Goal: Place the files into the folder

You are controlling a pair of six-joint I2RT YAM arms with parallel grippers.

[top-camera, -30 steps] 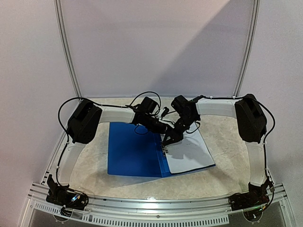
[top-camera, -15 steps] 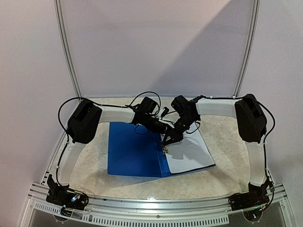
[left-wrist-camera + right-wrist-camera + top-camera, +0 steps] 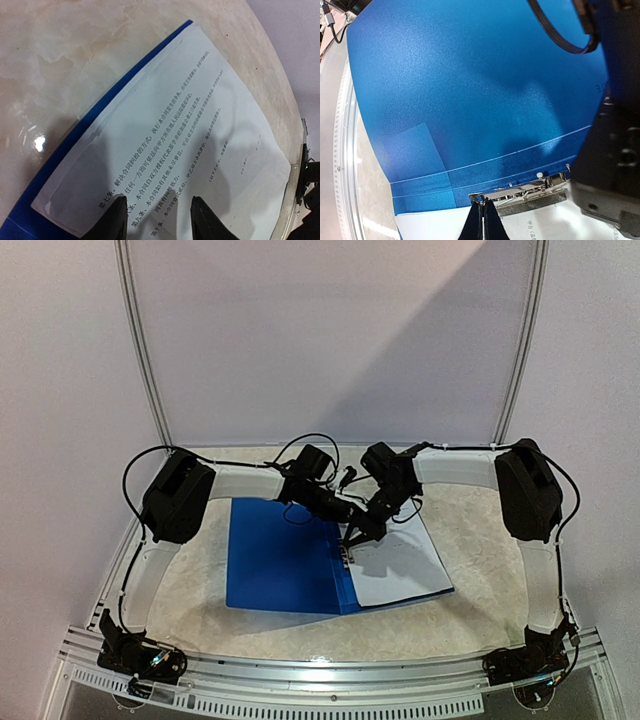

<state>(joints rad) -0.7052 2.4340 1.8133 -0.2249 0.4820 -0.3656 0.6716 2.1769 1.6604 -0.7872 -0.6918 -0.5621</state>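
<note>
Lying open: one folder [image 3: 280, 560] | files [image 3: 400, 565], count unclear | left tool [image 3: 158, 207] apart | right tool [image 3: 483, 212] together

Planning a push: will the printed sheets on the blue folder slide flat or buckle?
Probably floppy: the files look thin, their edges fanned. Likely to slide easily on the smooth plastic folder. If the metal clip pins one edge, they may buckle.

1. The counter [image 3: 470, 540] is pale beige with a marbled pattern and a straight far edge.
2. Behind the counter stands a plain lilac-white wall [image 3: 330, 330], with a slanting shadow across its right part.
3. Two slim metal posts [image 3: 140, 350] rise from the counter's far corners.
4. A slotted aluminium rail [image 3: 330, 700] lines the counter's near edge.
5. A bright glare [image 3: 37, 142] shines on the counter's glossy top.
</note>
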